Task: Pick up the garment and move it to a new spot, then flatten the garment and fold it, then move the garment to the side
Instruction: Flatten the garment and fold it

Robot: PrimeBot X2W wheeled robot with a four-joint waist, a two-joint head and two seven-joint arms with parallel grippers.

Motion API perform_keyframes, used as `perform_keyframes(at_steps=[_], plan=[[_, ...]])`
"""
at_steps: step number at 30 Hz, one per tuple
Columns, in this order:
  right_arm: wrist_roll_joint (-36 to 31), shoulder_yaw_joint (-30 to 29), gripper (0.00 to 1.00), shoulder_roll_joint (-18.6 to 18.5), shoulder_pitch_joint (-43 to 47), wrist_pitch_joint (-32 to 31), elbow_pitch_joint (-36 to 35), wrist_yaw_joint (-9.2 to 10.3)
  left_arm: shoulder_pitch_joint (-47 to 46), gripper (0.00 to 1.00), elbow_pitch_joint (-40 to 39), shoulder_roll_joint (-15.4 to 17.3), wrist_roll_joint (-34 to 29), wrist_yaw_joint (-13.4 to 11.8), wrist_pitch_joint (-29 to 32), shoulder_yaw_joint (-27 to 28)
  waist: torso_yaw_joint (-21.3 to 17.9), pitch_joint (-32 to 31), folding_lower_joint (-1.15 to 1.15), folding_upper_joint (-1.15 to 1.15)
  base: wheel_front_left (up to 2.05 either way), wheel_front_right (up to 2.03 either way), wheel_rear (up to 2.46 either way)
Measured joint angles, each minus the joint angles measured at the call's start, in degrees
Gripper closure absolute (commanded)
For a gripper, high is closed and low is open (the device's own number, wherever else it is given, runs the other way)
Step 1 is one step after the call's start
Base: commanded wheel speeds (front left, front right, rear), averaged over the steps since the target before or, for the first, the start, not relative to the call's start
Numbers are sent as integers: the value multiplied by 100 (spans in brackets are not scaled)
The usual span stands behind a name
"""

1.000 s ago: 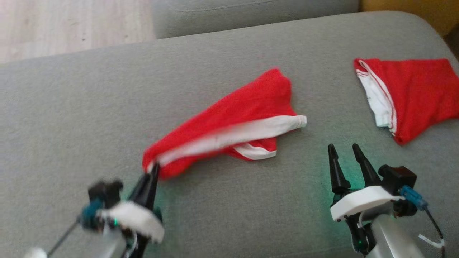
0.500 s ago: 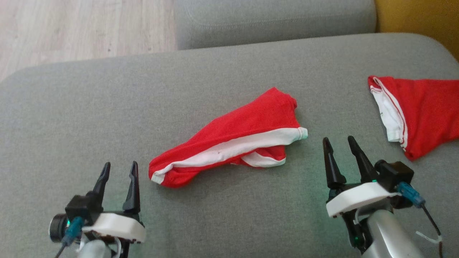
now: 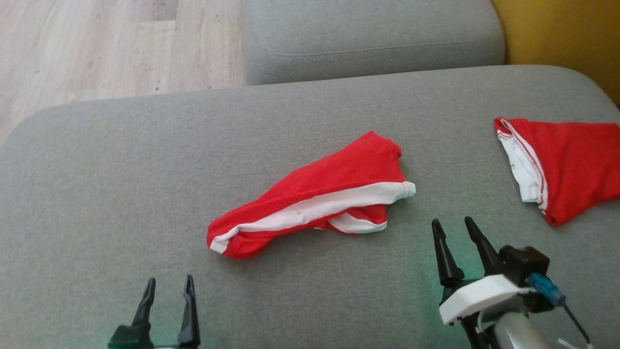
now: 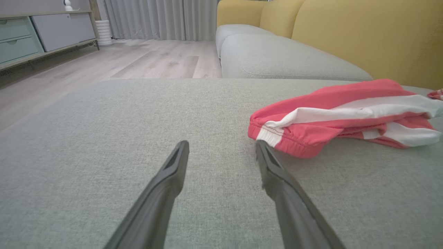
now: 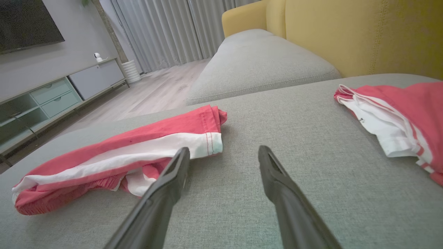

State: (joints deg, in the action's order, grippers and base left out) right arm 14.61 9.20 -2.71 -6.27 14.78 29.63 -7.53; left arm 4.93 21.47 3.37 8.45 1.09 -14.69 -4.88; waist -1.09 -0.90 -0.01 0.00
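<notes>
left gripper (image 3: pixel 169 280): at the bottom left of the head view, two dark fingers rising from the lower edge. Jaws spread, nothing between them. Tips over bare cushion (image 3: pixel 121 194), near the garment's (image 3: pixel 319 194) near-left end and apart from it.
right gripper (image 3: pixel 452 222): at the bottom right of the head view, on a white mount with a blue connector at its side. Jaws spread and empty. Tips over bare cushion, just short of the garment's white-banded right end and not touching it.
cushion: grey woven fabric with rounded corners. It bears both garments.
garment: red with a broad white band. It lies bunched in the middle of the cushion, stretched from near left to far right. The elastic hem is at the left end and the stitched white band end at the right. It is free of both grippers and lies beyond and between them.
second garment (image 3: pixel 566 165): red with white trim, at the right of the cushion, well apart from the garment. It is cut off by the right edge of the head view.
far cushion (image 3: pixel 373 39): grey, beyond the first, with a seam along its front.
backrest (image 3: pixel 557 34): yellow, to the far right.
floor (image 3: pixel 97 48): pale wood planks, far left.
cabinet (image 4: pixel 34 38): low, with green and grey fronts, across the floor.
curtain (image 4: pixel 155 17): grey, hanging to the floor at the far wall.
</notes>
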Motion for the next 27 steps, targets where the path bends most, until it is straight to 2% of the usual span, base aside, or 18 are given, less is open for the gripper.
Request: perform_keyframes(at_steps=[5,10,15,27], plan=[[182,-38,0,1,-86,0,292,0,-48,0,-3,-30,-47,108,0,-8,160,105,0,0,0,0,0],[572,-75,0,-1,-576,0,649,0,-195,0,1,-38,-43,248,0,-135,354,319,1,0,0,0,0],[1054,-155,0,-4,-1120,0,928,0,-373,0,29,-48,-26,302,0,-331,597,579,2,0,0,0,0],[2138,18,0,-5,-1474,0,1440,0,-578,0,40,-48,-25,356,0,-575,942,1010,2,0,0,0,0]])
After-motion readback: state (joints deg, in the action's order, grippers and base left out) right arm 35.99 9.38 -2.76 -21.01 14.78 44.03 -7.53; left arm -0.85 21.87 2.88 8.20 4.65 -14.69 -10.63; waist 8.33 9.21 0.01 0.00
